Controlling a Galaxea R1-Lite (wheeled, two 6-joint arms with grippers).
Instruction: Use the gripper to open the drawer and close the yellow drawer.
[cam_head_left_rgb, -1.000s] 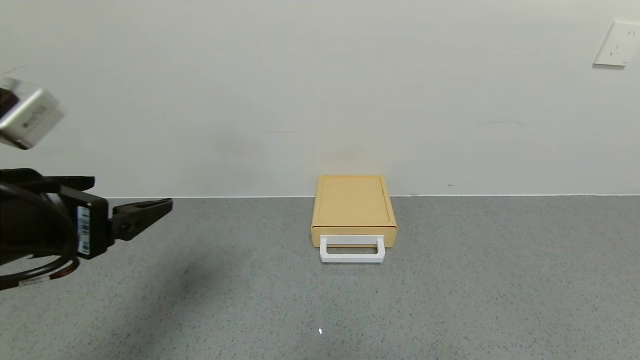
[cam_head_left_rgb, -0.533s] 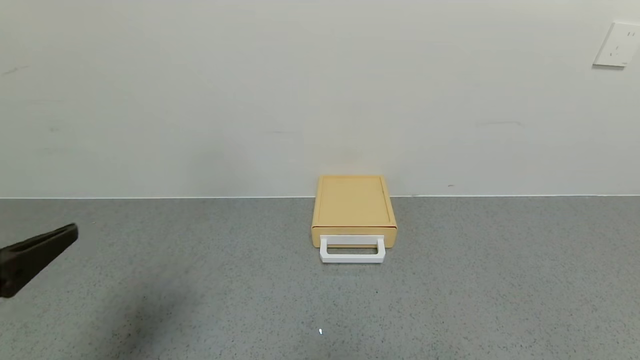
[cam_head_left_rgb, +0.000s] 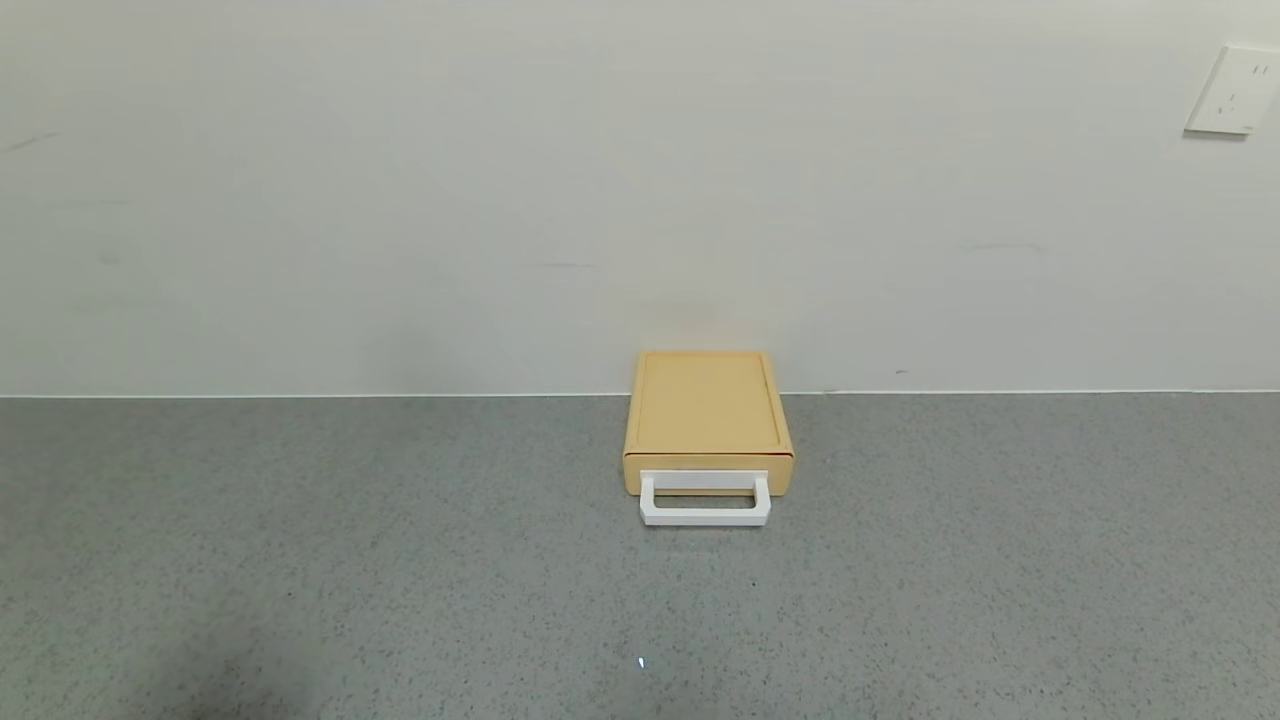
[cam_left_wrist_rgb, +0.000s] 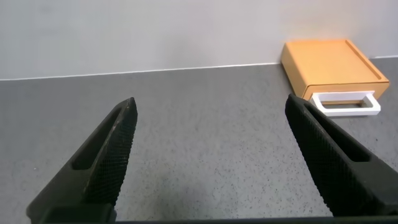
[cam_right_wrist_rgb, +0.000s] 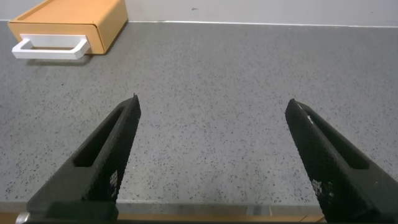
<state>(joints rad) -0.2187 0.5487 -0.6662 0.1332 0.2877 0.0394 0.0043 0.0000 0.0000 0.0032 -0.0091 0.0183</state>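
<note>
The pale-yellow drawer box (cam_head_left_rgb: 708, 412) stands against the wall at the middle of the grey counter. Its drawer is pushed in and its white loop handle (cam_head_left_rgb: 705, 501) faces me. No gripper shows in the head view. In the left wrist view my left gripper (cam_left_wrist_rgb: 211, 112) is open and empty over bare counter, well away from the box (cam_left_wrist_rgb: 329, 65) and handle (cam_left_wrist_rgb: 346, 103). In the right wrist view my right gripper (cam_right_wrist_rgb: 214, 106) is open and empty near the counter's front edge, with the box (cam_right_wrist_rgb: 68, 23) and handle (cam_right_wrist_rgb: 50, 47) far off.
The grey speckled counter (cam_head_left_rgb: 400, 560) meets a plain white wall (cam_head_left_rgb: 500, 200) at the back. A white wall socket (cam_head_left_rgb: 1230, 90) is at the upper right. The counter's front edge (cam_right_wrist_rgb: 205, 210) shows under the right gripper.
My left arm has drawn back to the left, out of the head view. The drawer box has not moved and stays shut.
</note>
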